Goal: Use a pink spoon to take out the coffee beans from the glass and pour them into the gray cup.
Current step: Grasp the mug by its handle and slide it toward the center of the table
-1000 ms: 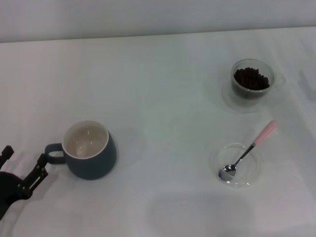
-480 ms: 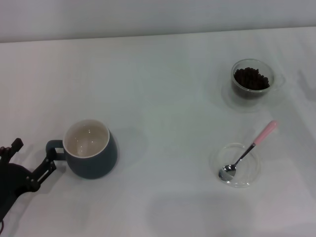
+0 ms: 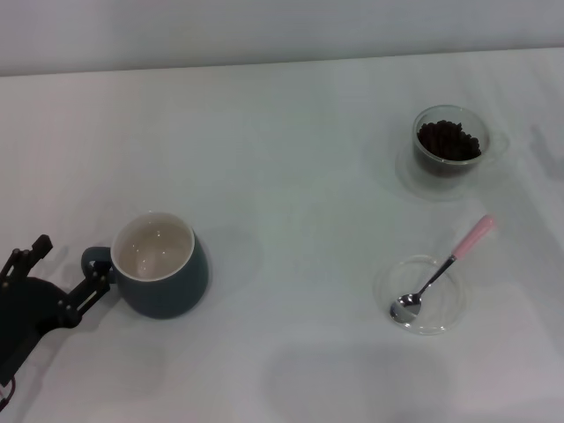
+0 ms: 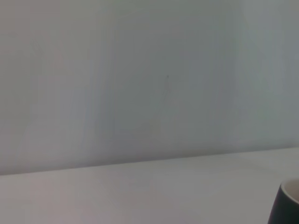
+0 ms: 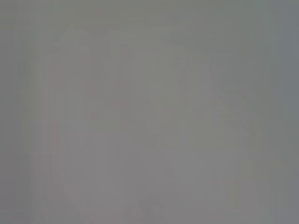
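The gray cup (image 3: 160,264) stands at the left of the table with its loop handle pointing left and its inside bare. My left gripper (image 3: 68,265) is open just left of the cup, one fingertip (image 3: 99,281) right by the handle. An edge of the cup shows in the left wrist view (image 4: 287,205). The glass (image 3: 449,141) stands at the far right with coffee beans (image 3: 448,139) heaped in it. The pink spoon (image 3: 443,269) lies with its bowl in a flat clear dish (image 3: 421,294), pink handle pointing away. My right gripper is out of view.
The white table (image 3: 291,176) runs back to a pale wall. The flat dish with the spoon sits at the front right, in front of the glass. The right wrist view shows only a blank grey surface.
My left gripper has moved to the right, closing in on the cup's handle. The cup, glass and spoon have not moved.
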